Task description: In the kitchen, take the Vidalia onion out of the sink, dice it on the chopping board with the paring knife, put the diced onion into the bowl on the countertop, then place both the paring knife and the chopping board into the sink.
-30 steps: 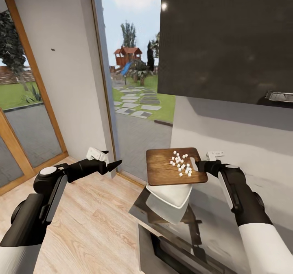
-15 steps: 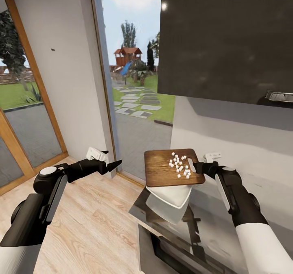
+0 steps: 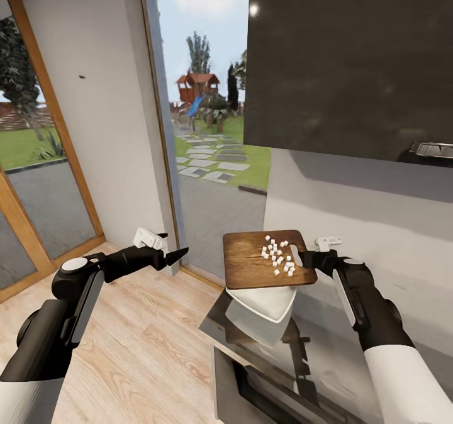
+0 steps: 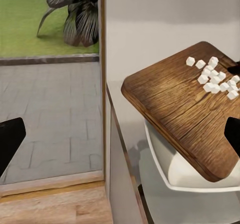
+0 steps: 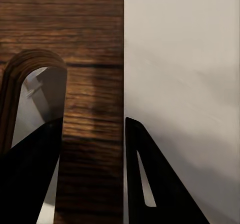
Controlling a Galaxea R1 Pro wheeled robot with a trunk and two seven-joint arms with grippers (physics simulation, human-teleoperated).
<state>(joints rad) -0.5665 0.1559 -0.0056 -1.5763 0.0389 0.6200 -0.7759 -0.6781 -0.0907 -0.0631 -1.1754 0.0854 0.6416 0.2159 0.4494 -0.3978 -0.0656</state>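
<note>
Wood planks of a light tone cover the floor [image 3: 145, 342] at the left, running to a tall glass door with a timber frame [image 3: 47, 122] that looks out on grass, paving and a play structure. Farther right a glossy dark upper cabinet [image 3: 352, 59] hangs over a grey wall, and below it the grey counter [image 3: 327, 355] begins, its near left corner reflecting the things above it.

At the left, over the floor and well apart from the counter, the left gripper [image 3: 176, 255] points right; its two dark fingers are spread with nothing between them, as the left wrist view shows at its edges.

Right of it, the white bowl [image 3: 261, 304] sits at the counter's left end. Above the bowl, the chopping board [image 3: 251, 263] is held about level, hiding much of the bowl. A cluster of small white diced onion pieces [image 3: 277, 257] lies on the board toward its right end.

At the right, the right gripper [image 3: 304, 259] pinches the board at its slot-handle end: in the right wrist view one dark finger [image 5: 30, 184] goes through the slot and the other lies against the board's outer edge
</note>
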